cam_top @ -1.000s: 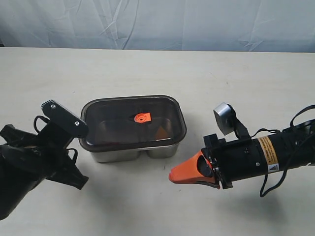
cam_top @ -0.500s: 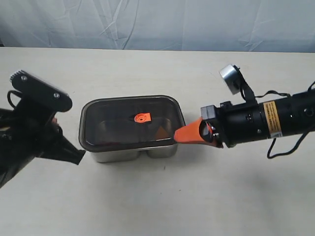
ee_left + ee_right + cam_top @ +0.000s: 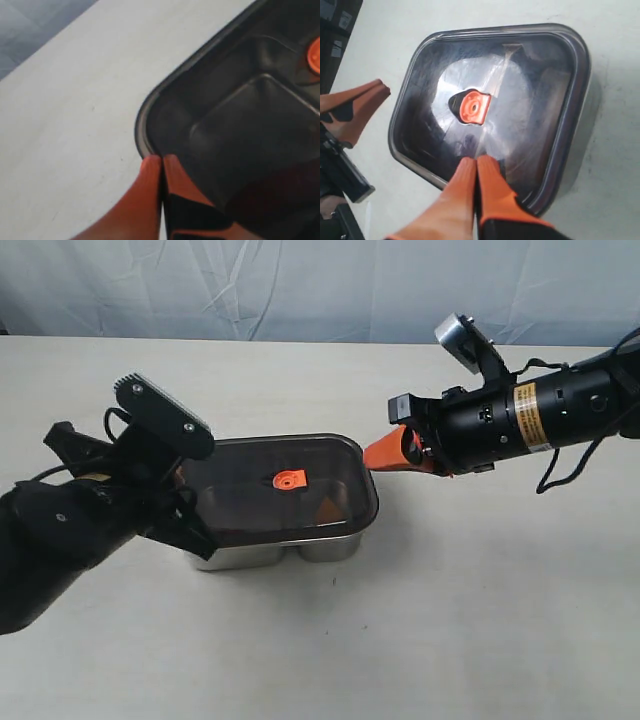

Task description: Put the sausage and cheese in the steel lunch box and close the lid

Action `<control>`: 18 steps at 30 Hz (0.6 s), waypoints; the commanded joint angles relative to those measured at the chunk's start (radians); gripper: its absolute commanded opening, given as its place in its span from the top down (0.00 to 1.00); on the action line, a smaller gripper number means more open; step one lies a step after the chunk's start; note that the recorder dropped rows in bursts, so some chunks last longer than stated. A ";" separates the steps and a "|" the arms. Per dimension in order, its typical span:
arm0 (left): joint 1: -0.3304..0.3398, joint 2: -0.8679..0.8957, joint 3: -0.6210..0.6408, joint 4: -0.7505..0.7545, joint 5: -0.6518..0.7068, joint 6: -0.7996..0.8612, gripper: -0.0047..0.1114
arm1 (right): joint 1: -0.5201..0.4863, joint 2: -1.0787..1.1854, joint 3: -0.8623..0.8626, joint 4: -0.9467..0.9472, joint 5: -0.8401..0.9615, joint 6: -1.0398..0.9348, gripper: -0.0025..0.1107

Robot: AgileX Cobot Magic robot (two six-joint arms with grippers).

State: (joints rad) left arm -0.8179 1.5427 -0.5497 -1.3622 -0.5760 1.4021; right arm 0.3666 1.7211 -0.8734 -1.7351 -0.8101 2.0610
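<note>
The lid (image 3: 270, 488) lay on the lunch box (image 3: 300, 548). Clenched empty, the left end effector (image 3: 161, 165) sat at one lid corner, the right end effector (image 3: 476, 162) over the opposite end. Uneven pressing could tilt the lid.

I have two claws, my left claw (image 3: 161, 165) and my right claw (image 3: 476, 164). Each has two orange fingers (image 3: 492, 195), so four in all. Below and just ahead of both sets of tips I count one steel lunch box (image 3: 260, 558), whose front wall shows two rounded bulges, one per compartment. On it lies one lid (image 3: 260, 465) with one orange valve tab (image 3: 471, 108). Through the lid I make out one cheese (image 3: 328, 510). One table (image 3: 450, 620) lies under everything.
</note>
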 commanded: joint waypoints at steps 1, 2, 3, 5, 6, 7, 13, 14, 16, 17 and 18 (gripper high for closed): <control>0.006 0.042 -0.009 0.005 0.024 -0.013 0.96 | 0.068 0.023 -0.012 -0.009 0.097 0.006 0.99; 0.008 0.049 -0.009 -0.008 0.024 -0.007 0.96 | 0.088 0.034 -0.012 -0.009 0.118 0.006 0.99; 0.008 0.057 -0.009 -0.013 0.024 -0.007 0.96 | 0.103 0.047 -0.012 -0.009 0.136 0.006 0.99; 0.008 0.077 -0.009 -0.035 0.024 0.010 0.96 | 0.128 0.076 -0.012 -0.009 0.159 0.006 0.99; 0.008 0.090 -0.009 -0.058 0.024 0.034 0.96 | 0.136 0.095 -0.012 -0.009 0.169 0.006 0.99; 0.008 0.104 -0.009 -0.074 0.024 0.054 0.96 | 0.139 0.110 -0.011 -0.009 0.174 0.009 0.99; 0.010 0.160 -0.009 -0.173 0.020 0.125 0.96 | 0.145 0.191 -0.011 -0.009 0.160 0.038 0.99; 0.010 0.165 -0.009 -0.180 0.020 0.125 0.96 | 0.145 0.191 -0.011 -0.009 0.157 0.038 0.99; 0.010 0.166 -0.009 -0.179 0.017 0.125 0.96 | 0.145 0.185 -0.011 -0.009 0.146 0.042 0.99; 0.010 0.166 -0.009 -0.179 0.012 0.125 0.96 | 0.145 0.174 -0.011 -0.009 0.151 0.042 0.99; 0.010 0.166 -0.009 -0.179 0.007 0.125 0.96 | 0.145 0.168 -0.011 -0.009 0.151 0.042 0.99</control>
State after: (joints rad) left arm -0.8156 1.6755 -0.5811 -1.4323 -0.6192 1.5220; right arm 0.5048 1.8803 -0.8947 -1.6966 -0.6992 2.0779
